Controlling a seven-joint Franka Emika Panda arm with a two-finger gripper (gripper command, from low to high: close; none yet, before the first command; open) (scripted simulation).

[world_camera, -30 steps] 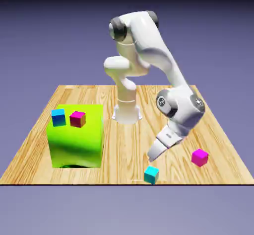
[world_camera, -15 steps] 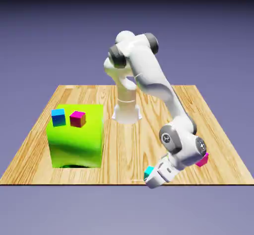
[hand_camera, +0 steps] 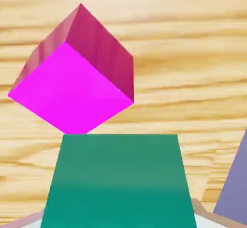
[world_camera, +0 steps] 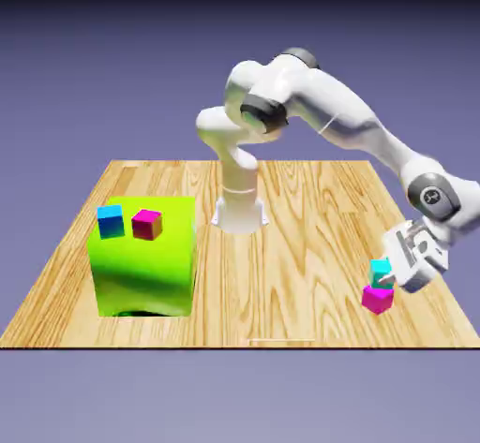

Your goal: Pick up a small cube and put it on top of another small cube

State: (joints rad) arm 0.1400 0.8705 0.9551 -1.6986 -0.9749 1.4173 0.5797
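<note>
My gripper [world_camera: 387,273] is shut on the small teal cube [world_camera: 380,270], holding it right over the bright magenta-pink cube [world_camera: 378,299] near the table's front right corner in the exterior view. I cannot tell whether the two cubes touch. In the hand view the teal cube [hand_camera: 118,179] fills the bottom between the jaws. The magenta cube [hand_camera: 72,87] shows beyond it, up and to the left, turned at an angle on the wood. The grey floor beyond the table's edge shows at the lower right.
A big lime-green block [world_camera: 145,256] stands at the exterior view's left, with a sky-blue cube [world_camera: 111,221] and a crimson-magenta cube [world_camera: 147,224] on top. The robot's base [world_camera: 239,212] stands at the far middle. The table's front edge [world_camera: 281,346] runs close by the magenta cube.
The gripper dropped to the teal cube at the front edge and shut on it. It then lifted the cube and carried it to the exterior view's right, over the magenta cube.
</note>
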